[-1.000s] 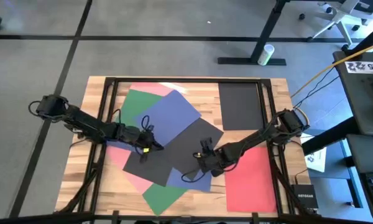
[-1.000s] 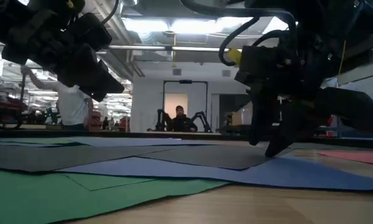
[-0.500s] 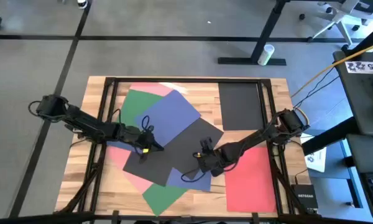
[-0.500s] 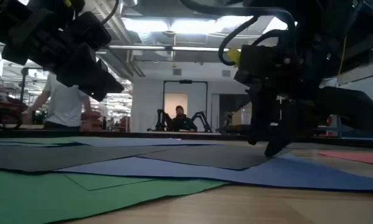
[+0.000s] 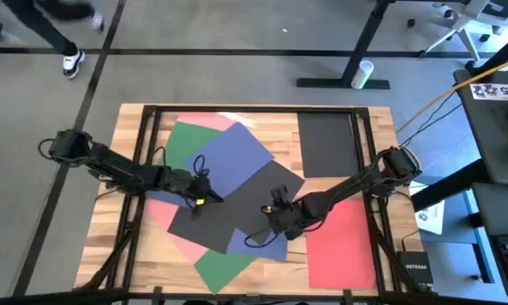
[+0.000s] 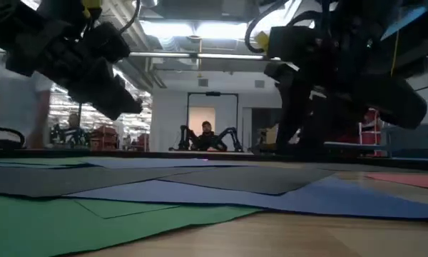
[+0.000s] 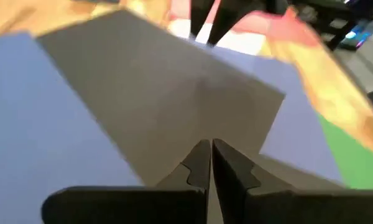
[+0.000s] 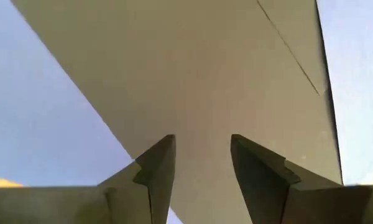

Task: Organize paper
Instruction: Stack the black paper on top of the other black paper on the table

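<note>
Two dark arms meet over a fanned heap of construction paper on a wooden surface. The overhead view shows the central black sheet lying across a blue sheet, with green and pink showing beyond them and more green, pink and blue poking out at the near edge. A second black sheet lies alone toward the far right corner, and a red sheet sits squared at the near right (both apart from the heap).

The left end effector rests at the middle of the far left edge of the central black sheet, its fingers pressed together, with nothing visibly between them. The right end effector hangs over the same sheet's near right edge, its fingers spread, the black paper filling the gap beneath.

The step in hand appears to be lifting the central black sheet off the heap. The next move likely calls for the right fingers to drop onto that edge and pinch only the top sheet, since the blue one beneath could ride along.

People are visible in the room behind, well away from the arms.
</note>
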Robot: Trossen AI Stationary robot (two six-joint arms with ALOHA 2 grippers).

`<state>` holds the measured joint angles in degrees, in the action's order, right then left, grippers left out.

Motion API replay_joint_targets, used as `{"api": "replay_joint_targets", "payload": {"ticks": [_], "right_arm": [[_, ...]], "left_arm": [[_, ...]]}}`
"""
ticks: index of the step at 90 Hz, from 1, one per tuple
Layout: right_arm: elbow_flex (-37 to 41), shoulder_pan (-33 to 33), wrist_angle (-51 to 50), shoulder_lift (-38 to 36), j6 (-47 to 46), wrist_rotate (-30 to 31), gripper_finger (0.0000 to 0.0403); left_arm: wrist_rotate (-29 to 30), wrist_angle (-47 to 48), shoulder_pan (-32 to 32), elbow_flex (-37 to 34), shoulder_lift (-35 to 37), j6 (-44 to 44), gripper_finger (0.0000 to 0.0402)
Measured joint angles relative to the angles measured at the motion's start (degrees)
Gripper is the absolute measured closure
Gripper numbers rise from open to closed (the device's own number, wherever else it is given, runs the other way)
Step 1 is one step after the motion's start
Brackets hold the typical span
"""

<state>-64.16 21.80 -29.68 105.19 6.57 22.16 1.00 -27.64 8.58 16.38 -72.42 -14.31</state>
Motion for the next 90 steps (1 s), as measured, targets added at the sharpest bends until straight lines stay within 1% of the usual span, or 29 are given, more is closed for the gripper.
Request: {"api": "replay_joint_targets", "payload": {"ticks": [14,25,33,48,56,66,80,90], "right_arm": [[0.00,-3.22,1.75,0.00,0.99,1.67,0.0256],[-0.02,-4.85,5.73,-0.04,3.30,-2.66,0.0256],[-0.02,-3.79,5.41,-0.04,5.09,-5.88,0.0256],[-0.02,-0.56,1.63,-0.05,6.32,-6.90,0.0256],[-0.02,1.12,1.20,-0.07,6.36,-8.71,0.0256],[-0.02,2.36,3.27,-0.07,5.79,-10.48,0.0256],[-0.02,2.15,9.01,-0.09,3.72,-12.94,0.0256],[-0.02,2.15,9.68,-0.09,3.78,-13.34,0.0256]], "left_arm": [[0.65,3.69,-0.50,0.00,0.00,-0.78,0.0402],[0.72,3.57,-0.48,0.00,0.00,-0.74,0.0402],[0.77,3.82,-0.48,0.00,0.00,-0.70,0.0402],[0.85,4.50,-0.48,0.00,0.00,-0.92,0.0402],[0.84,4.27,-0.31,0.00,0.00,-2.04,0.0402],[0.84,4.24,-0.31,0.00,0.00,-3.16,0.0402],[0.88,4.46,0.74,0.39,0.00,-3.31,0.0402],[0.69,4.46,2.07,1.66,-0.02,-2.28,0.0402]]}}
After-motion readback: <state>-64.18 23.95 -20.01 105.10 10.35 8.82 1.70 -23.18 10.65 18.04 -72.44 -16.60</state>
